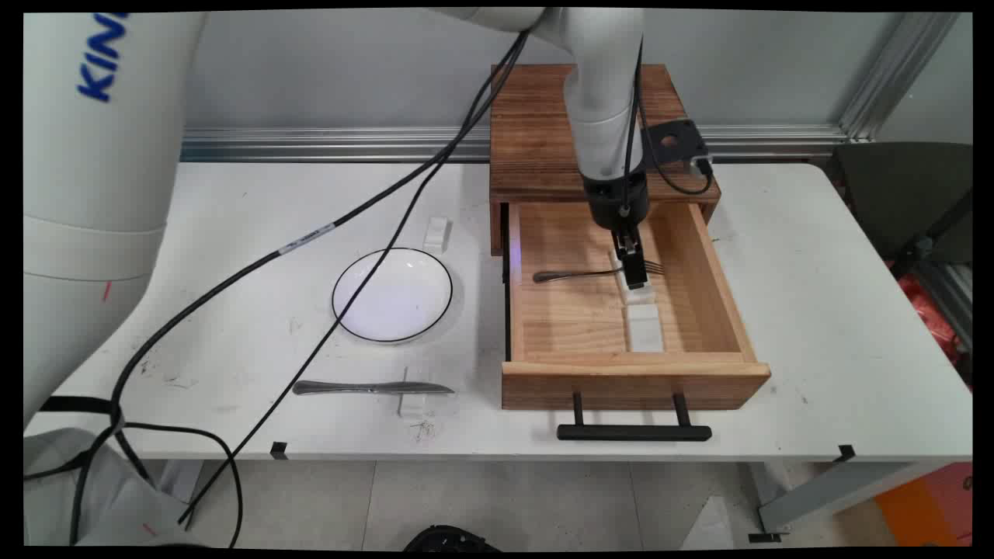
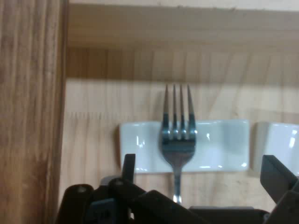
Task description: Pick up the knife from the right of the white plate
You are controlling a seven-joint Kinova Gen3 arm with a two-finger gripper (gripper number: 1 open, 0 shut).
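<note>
Inside the open wooden drawer [image 1: 590,310] is where your claw [image 1: 634,268] sits, black fingers spread apart on either side of a shiny metal fork [image 1: 598,273]. You can see in the hand view that the fork's neck rests across a glossy white rectangular rest [image 2: 215,144], tines pointing at the drawer's side wall, and neither finger touches it. A second white block [image 1: 644,326] lies just beside the first, closer to the drawer front with its black bar handle [image 1: 633,432]. The drawer's grainy pine walls box you in, with the darker cabinet [image 1: 536,132] close behind. Out on the white surface [image 1: 815,310] you've got a round white plate [image 1: 392,295] with a thin black rim, a metal butter knife [image 1: 373,387] propped on a small white rest [image 1: 411,404], and another white block [image 1: 436,233] near the cabinet. The surface right of the drawer lies bare.
</note>
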